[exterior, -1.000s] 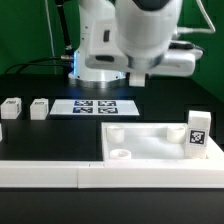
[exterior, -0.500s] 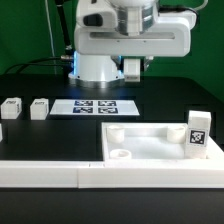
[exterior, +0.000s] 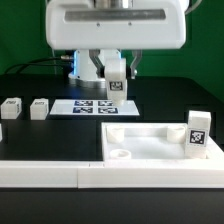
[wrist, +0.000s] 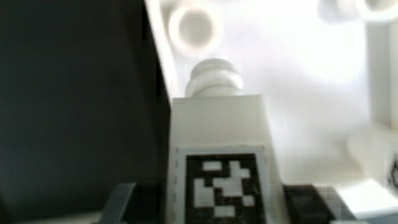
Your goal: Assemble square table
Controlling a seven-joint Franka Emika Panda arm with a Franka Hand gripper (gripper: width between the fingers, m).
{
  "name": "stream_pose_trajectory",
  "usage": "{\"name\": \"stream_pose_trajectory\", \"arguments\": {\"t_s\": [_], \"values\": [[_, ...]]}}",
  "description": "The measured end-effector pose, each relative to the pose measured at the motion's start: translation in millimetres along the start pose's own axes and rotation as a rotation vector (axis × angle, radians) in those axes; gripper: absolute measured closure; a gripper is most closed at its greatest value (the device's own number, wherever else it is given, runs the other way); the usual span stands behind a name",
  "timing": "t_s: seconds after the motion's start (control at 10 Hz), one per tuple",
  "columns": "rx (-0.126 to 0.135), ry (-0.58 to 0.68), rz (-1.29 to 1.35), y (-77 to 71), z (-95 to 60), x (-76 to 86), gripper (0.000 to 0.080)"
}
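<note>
- The gripper point(exterior: 117, 76) is seen clamped on the held leg point(exterior: 118, 87). Its fingers point(wrist: 121, 208) are pressed against both sides of the tagged end. The leg is hung in the air near 12 o'clock of the exterior view, above the marker board point(exterior: 80, 107).
- The square tabletop point(exterior: 150, 148) is laid flat toward 4 o'clock, with a standing leg point(exterior: 198, 133) at its 3 o'clock edge. An outer spare leg point(exterior: 10, 107) and an inner spare leg point(exterior: 38, 108) are set at 9 o'clock.
- The peg end point(wrist: 214, 72) could be brought down off-axis from a socket point(wrist: 192, 28). It would then likely jam on the rim or push the tabletop aside.
- Because the leg is gripped at one end only, it might be twisted in the grasp on contact.
- No brand or legible writing is seen. Only a black-and-white tag point(wrist: 222, 185) is shown on the held leg, with similar tags elsewhere.
</note>
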State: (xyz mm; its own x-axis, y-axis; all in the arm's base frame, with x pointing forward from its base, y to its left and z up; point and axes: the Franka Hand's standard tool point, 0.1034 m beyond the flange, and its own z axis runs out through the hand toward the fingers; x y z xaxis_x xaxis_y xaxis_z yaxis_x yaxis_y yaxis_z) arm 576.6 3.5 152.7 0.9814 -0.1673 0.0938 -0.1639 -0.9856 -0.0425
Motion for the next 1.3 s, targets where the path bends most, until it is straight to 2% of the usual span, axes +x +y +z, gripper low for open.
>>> {"name": "stream_pose_trajectory", "arguments": {"t_s": [0.1, 0.3, 0.4, 0.7, 0.8, 0.9, 1.2, 1.3], "values": [[0.002, 0.089, 0.002, 0.8, 2.7, -2.2, 0.0511], [-0.012, 0.297, -0.014, 2.1, 4.7, 0.7, 0.0511], [-0.02, 0.362, -0.02, 3.5, 7.0, -0.3, 0.0511], [-0.058, 0.393, -0.077, 11.8, 22.9, 39.8, 0.0511], [-0.045, 0.395, -0.06, 1.6, 33.2, 49.1, 0.0511], [-0.028, 0.392, -0.062, -18.9, 47.0, 42.0, 0.0511], [-0.033, 0.375, -0.074, -26.3, 66.3, 33.1, 0.0511], [-0.037, 0.373, -0.08, -24.4, 67.8, 30.2, 0.0511]]}}
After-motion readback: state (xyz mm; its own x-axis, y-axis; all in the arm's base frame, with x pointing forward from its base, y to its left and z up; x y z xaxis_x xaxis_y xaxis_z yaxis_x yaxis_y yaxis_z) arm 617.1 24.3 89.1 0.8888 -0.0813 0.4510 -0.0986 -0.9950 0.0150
